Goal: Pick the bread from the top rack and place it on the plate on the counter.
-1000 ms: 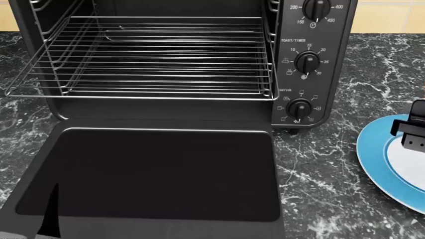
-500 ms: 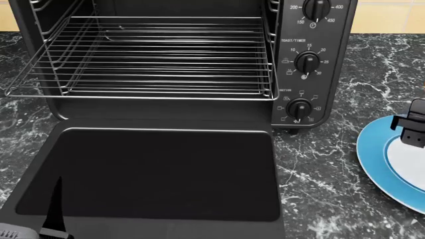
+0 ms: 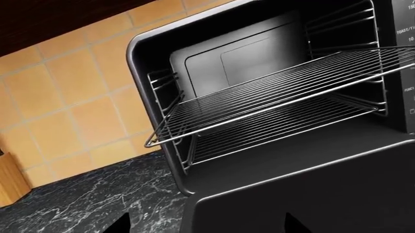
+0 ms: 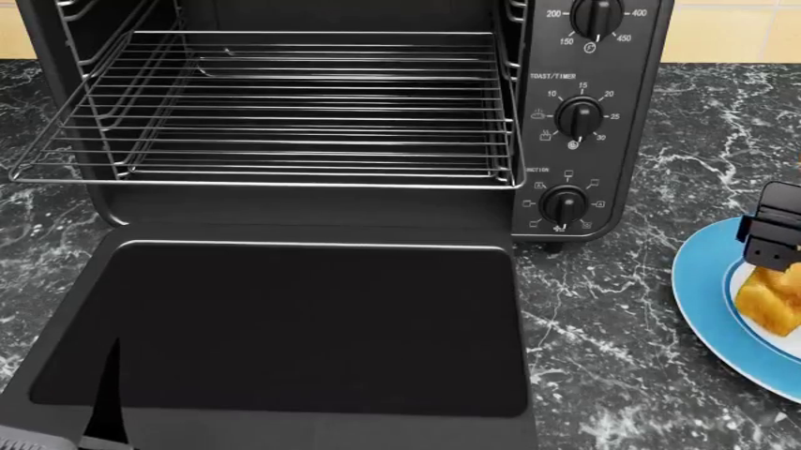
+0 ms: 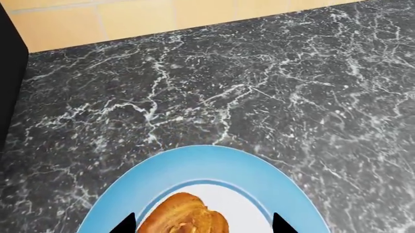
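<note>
The right gripper (image 4: pixel 778 246) hangs just above the bread (image 5: pixel 184 214). In the right wrist view its two dark fingertips (image 5: pixel 124 224) stand wide apart, one on each side of the loaf with clear gaps between, so the jaws look spread and holding nothing. The bread lies on the white centre of the plate (image 5: pixel 214 165), and the head view shows its yellow-orange side (image 4: pixel 770 298) just under the black gripper body. The plate sits on the counter (image 5: pixel 259 87), well off to the side of the oven (image 4: pixel 588 112) where the knobs are.

The left gripper shows only as two dark fingertips (image 3: pixel 120 224) at the edge of the left wrist view, set well apart with nothing between them, low before the oven's open door (image 4: pixel 300 328). The top rack (image 4: pixel 276 103) is pulled partway out of the oven and is bare.

By the look of things the loaf is still to be taken and the hand needs to come down over it. As for handling, I'd judge the bread light and soft, with a glossy crust that may slip. Taking it across its narrower width, on the paler sides, with a gentle squeeze, seems safest against crushing.
</note>
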Robot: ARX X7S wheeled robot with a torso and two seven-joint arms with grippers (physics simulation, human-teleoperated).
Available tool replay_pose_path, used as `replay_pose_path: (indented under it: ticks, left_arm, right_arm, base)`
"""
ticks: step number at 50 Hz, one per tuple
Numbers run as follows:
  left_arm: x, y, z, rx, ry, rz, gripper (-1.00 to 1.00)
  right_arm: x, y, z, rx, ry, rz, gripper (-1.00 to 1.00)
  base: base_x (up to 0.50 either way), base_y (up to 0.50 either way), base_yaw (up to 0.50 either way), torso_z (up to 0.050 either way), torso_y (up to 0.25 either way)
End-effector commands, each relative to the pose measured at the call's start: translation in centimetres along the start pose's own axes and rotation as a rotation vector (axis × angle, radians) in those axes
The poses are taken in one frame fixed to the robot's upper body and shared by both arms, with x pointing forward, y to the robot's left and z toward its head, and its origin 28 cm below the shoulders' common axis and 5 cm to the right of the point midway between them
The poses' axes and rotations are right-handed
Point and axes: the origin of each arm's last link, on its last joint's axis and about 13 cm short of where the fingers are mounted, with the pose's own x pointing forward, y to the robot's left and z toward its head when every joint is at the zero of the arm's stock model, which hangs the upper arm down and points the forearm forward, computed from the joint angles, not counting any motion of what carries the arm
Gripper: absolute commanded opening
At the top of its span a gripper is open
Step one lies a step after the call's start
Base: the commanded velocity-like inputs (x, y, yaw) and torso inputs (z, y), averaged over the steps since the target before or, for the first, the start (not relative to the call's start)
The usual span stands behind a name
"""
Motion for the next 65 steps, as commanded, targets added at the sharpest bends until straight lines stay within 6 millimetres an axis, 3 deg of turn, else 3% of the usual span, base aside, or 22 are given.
replay_pose_path:
  ticks: [1,13,22,26,37,43,65]
  left_arm:
    - [-0.1,0.1,0.0,-0.005,-0.001,0.000,1.00]
    - [-0.2,0.2,-0.3,-0.019,-0.002,0.002,1.00]
    - [-0.2,0.1,-0.6,-0.028,-0.003,0.000,1.00]
    - [-0.2,0.1,-0.7,-0.033,-0.004,-0.001,1.00]
    - [-0.4,0.1,-0.7,-0.038,-0.007,-0.003,1.00]
    - [-0.5,0.2,-0.6,-0.038,-0.011,-0.001,1.00]
    - [-0.6,0.3,-0.5,-0.037,-0.014,0.005,1.00]
  right_arm:
    - [-1.2,0.0,1.2,0.001,-0.057,0.017,1.00]
    - [-5.9,0.4,2.5,-0.028,-0.238,0.101,1.00]
    - [-9.0,0.6,2.3,-0.087,-0.317,0.137,1.00]
    - [-9.9,0.3,1.6,-0.104,-0.331,0.136,1.00]
    - [-16.0,-0.9,-0.9,-0.133,-0.438,0.149,1.00]
    - [-18.2,-0.9,-1.5,-0.157,-0.475,0.168,1.00]
    - [-22.4,0.9,-4.6,-0.201,-0.561,0.239,1.00]
  base:
    - [0.00,0.00,0.00,0.000,0.000]
    - [0.00,0.00,0.00,0.000,0.000]
    - [0.00,0.00,0.00,0.000,0.000]
    - [0.00,0.00,0.00,0.000,0.000]
    - [0.00,0.00,0.00,0.000,0.000]
    - [0.00,0.00,0.00,0.000,0.000]
    - [0.00,0.00,0.00,0.000,0.000]
